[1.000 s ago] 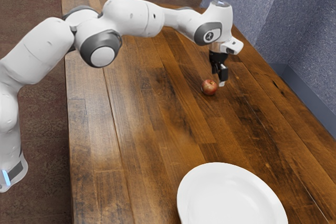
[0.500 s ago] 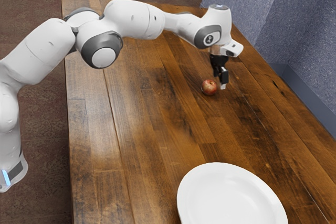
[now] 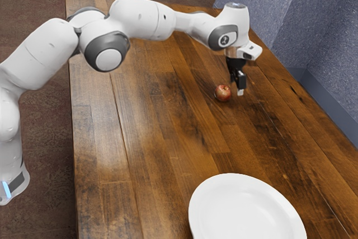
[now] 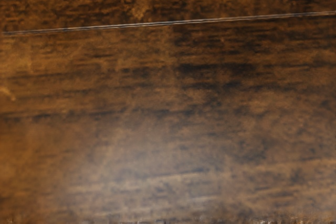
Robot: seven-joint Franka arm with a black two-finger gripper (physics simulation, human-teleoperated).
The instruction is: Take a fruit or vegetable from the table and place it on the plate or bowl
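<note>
The gripper [image 3: 239,84] hung just beside the apple [image 3: 223,92], on its exterior-view right. Jaw state could not be determined. The apple lay on the table [image 3: 156,138], well apart from the plate [image 3: 246,208].

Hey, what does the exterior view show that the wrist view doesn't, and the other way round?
Exterior view: the white arm, its gripper low beside the apple, on the exterior view's right of it, and the white plate at the lower edge of the picture. Wrist view: a close look at the surface under the hand, with a thin pale seam line running along the grain. Shared: the dark wooden table.
</note>
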